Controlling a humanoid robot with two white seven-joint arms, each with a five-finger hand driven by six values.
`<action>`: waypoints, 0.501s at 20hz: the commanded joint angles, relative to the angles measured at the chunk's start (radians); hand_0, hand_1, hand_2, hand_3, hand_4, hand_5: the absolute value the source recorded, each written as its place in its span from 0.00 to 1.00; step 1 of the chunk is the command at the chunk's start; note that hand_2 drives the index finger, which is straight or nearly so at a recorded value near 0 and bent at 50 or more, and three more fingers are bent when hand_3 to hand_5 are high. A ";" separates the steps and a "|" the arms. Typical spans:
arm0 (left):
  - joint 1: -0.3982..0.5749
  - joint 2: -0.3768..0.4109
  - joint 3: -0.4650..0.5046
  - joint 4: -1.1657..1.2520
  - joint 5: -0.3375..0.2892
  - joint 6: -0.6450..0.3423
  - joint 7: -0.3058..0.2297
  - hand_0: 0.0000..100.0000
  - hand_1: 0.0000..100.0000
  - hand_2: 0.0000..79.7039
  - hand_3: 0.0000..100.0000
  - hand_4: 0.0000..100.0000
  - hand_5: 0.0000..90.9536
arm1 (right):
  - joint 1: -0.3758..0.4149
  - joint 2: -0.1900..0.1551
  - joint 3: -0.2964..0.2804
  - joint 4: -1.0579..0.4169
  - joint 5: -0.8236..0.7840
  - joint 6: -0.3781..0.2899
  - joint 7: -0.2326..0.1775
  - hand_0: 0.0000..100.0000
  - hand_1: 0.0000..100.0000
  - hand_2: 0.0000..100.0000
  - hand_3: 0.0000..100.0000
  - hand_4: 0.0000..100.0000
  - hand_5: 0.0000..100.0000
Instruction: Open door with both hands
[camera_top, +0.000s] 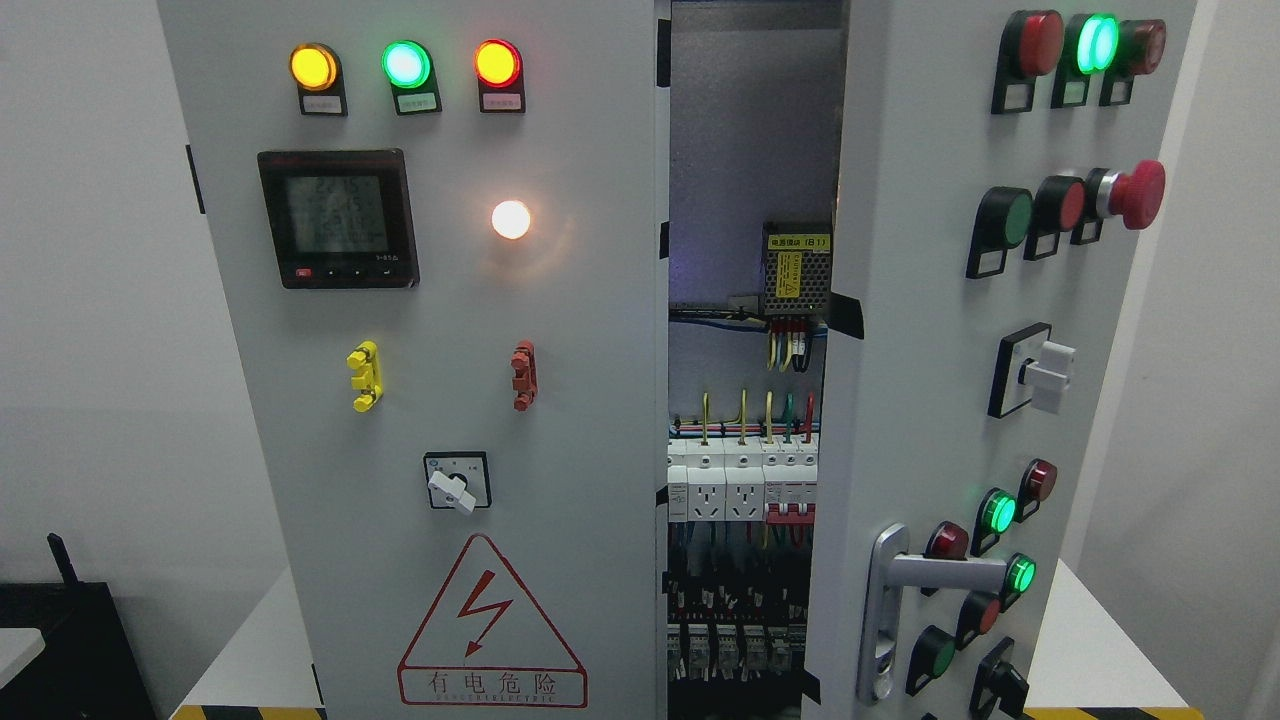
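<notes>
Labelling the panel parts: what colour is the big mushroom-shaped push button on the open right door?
Red, on a silver collar: the mushroom button shows clearly in the head view, the only one.

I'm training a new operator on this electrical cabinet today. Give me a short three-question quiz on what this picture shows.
1. True or false: the right door is shut flush against the cabinet.
2. Which of the three lamps at the top of the left door glows green? A) left B) middle C) right
3. Fill in: the silver door handle sits near the ____ of the right door.

Key
1. False: it stands swung partly open, and the breakers and wiring inside show through the gap.
2. B: the green lamp sits between the amber lamp and the orange-red lamp.
3. Bottom, close to its left edge. No robot hand is in view.
</notes>
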 joint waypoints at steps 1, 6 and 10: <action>-0.001 0.000 -0.031 0.000 0.000 0.000 0.000 0.00 0.00 0.00 0.00 0.00 0.00 | -0.001 0.000 0.000 0.000 0.000 0.000 0.001 0.38 0.00 0.00 0.00 0.00 0.00; -0.001 0.000 -0.031 0.000 0.000 0.000 0.000 0.00 0.00 0.00 0.00 0.00 0.00 | 0.001 0.000 0.000 0.000 0.000 0.000 0.001 0.38 0.00 0.00 0.00 0.00 0.00; -0.001 0.000 -0.031 0.000 0.000 0.000 0.000 0.00 0.00 0.00 0.00 0.00 0.00 | 0.001 0.000 0.000 0.000 0.000 0.000 0.000 0.38 0.00 0.00 0.00 0.00 0.00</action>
